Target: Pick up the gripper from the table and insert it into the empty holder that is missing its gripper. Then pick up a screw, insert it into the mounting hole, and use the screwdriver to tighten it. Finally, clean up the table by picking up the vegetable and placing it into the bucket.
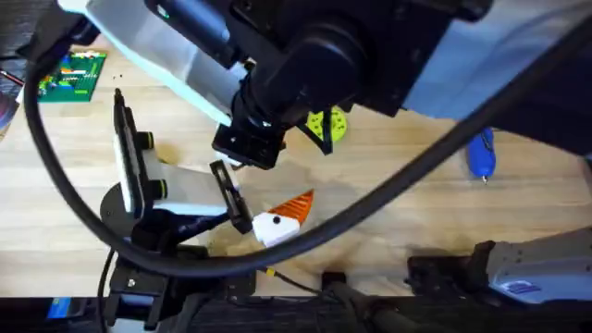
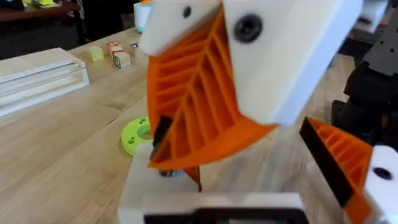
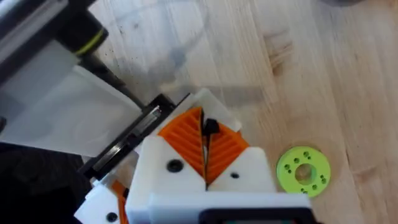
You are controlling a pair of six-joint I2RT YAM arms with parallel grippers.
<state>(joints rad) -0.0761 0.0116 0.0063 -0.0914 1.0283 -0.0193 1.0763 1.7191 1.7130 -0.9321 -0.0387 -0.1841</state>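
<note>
- The right arm (image 1: pixel 305 65) is built of black rounded joint housings with white link covers, and a small green light glows near one joint.
- A thick black cable (image 1: pixel 55 176) loops across it.
- The left arm (image 1: pixel 139 176) has a round black base and yellow-green rings on its joints.
- Each hand (image 3: pixel 205 163) has white angular mounts (image 3: pixel 171 171) with dark screws and orange ribbed pads (image 2: pixel 193 99).

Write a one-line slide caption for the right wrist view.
Right gripper pinches a small dark piece between its orange pads above the wooden table, beside a yellow-green disc.
</note>
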